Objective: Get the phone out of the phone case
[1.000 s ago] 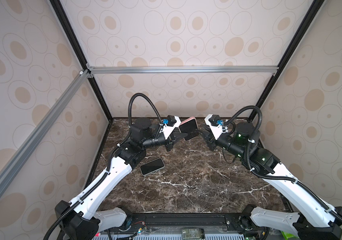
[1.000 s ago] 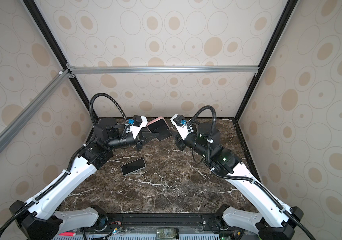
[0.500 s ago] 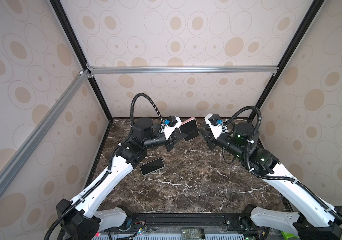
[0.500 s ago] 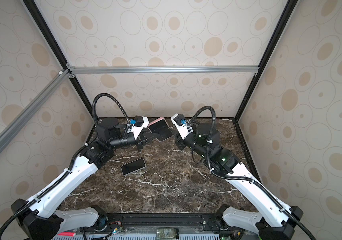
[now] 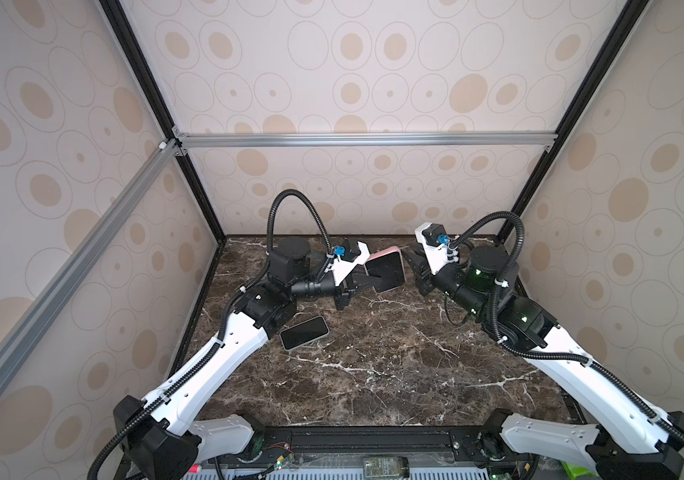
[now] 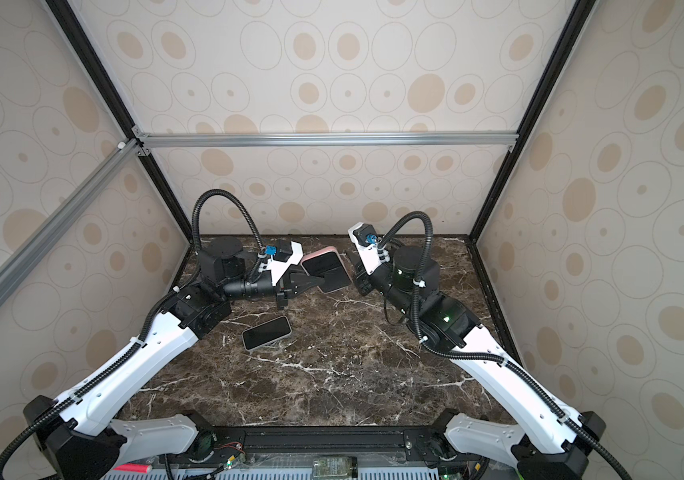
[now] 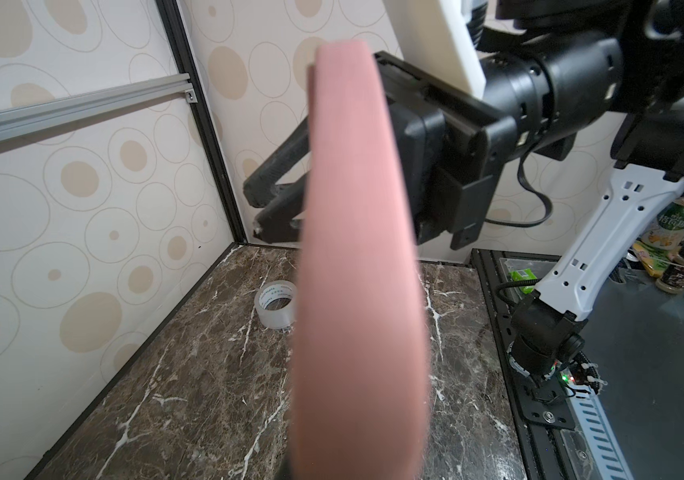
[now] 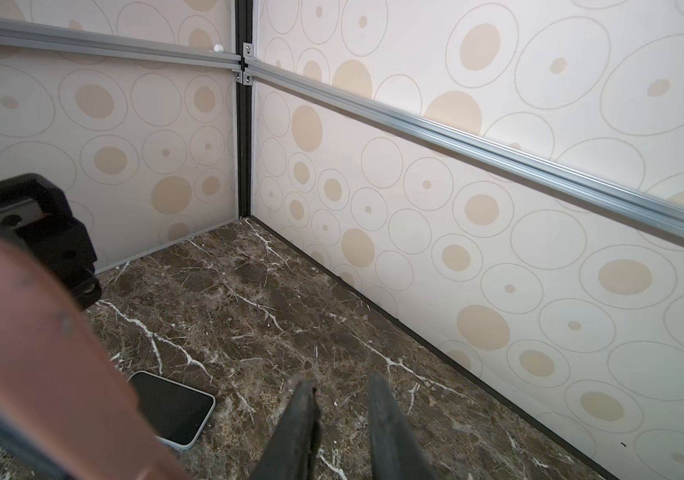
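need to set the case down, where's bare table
Bare: the marble table from the loose phone forward to the front rail. Crowded: the back, where the left gripper holds the pink case by the right gripper.

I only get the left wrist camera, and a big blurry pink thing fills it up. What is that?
Observer: That is the pink case. A top view shows the left end effector shut on its edge, holding it above the table.
Operator: Where is the phone?
Observer: The phone is still in the case; another phone lies flat on the table, screen up, beside the left arm and apart from the case.
Operator: Is the other arm holding something?
Observer: No. The right wrist view shows the right end effector with its jaws a little apart and nothing between them.
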Tool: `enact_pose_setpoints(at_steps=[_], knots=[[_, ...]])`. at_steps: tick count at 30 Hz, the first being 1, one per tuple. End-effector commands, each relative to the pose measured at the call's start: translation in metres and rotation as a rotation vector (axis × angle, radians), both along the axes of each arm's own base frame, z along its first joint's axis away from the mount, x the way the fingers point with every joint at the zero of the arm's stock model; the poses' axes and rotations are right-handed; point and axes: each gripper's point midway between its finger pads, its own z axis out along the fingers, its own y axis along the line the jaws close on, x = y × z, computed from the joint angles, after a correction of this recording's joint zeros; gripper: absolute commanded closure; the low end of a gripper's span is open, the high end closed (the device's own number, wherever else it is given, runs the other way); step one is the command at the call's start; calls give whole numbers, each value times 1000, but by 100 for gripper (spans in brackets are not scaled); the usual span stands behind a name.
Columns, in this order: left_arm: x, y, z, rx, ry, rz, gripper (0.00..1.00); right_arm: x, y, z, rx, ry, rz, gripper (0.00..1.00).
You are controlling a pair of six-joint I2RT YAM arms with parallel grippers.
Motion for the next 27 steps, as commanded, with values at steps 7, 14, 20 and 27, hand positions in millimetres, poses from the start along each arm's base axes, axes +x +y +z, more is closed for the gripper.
enact_pose_setpoints(at_steps=[7,14,20,27], knots=[[29,16,35,-60,-51,215,100,-27,-1,-10,31,42,146,74],[26,9,37,-80,-38,169,100,-18,16,-13,52,64,185,72],[19,7,35,-81,-33,133,100,-3,15,-11,82,57,128,75],[11,3,32,-73,-32,80,100,6,9,-11,91,50,66,78]])
